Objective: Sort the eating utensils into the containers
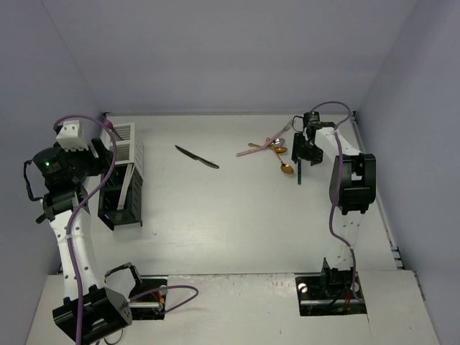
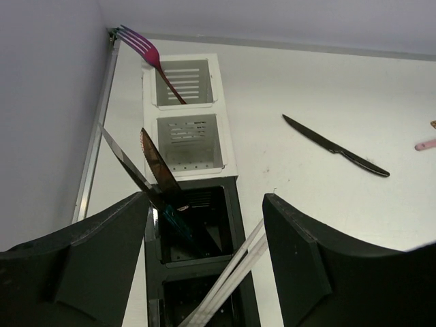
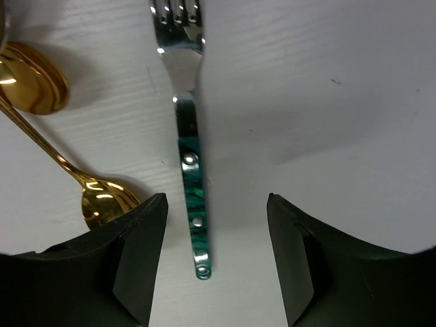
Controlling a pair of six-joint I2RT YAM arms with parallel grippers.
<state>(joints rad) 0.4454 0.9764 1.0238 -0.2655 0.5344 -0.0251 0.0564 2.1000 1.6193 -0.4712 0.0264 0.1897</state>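
Teal-handled fork [image 3: 189, 170]: where? (kim)

Flat on the table [image 1: 237, 208], far right side. The right gripper [image 3: 216, 204] straddles its handle, fingers [image 3: 136, 259] spread, no contact visible. Two gold spoons [image 3: 30, 85] lie just beside it, toward table centre. (raj)

Left arm? (kim)

The left gripper [image 2: 206, 204] hovers over the black caddy [image 1: 136, 208], fingers [image 2: 95, 266] wide apart, nothing between them. Two knives [image 2: 158, 163] stand blade-up in the compartment next to the white caddy [image 2: 182, 110]. The chopsticks [image 2: 228, 271] lean in the compartment after that. A pink fork [image 2: 153, 58] stands tines-up in the white caddy's far compartment. (raj)

Anything else loose? (kim)

One black knife [image 2: 334, 146] lies flat mid-table, well apart from both caddies and from the spoons. (raj)
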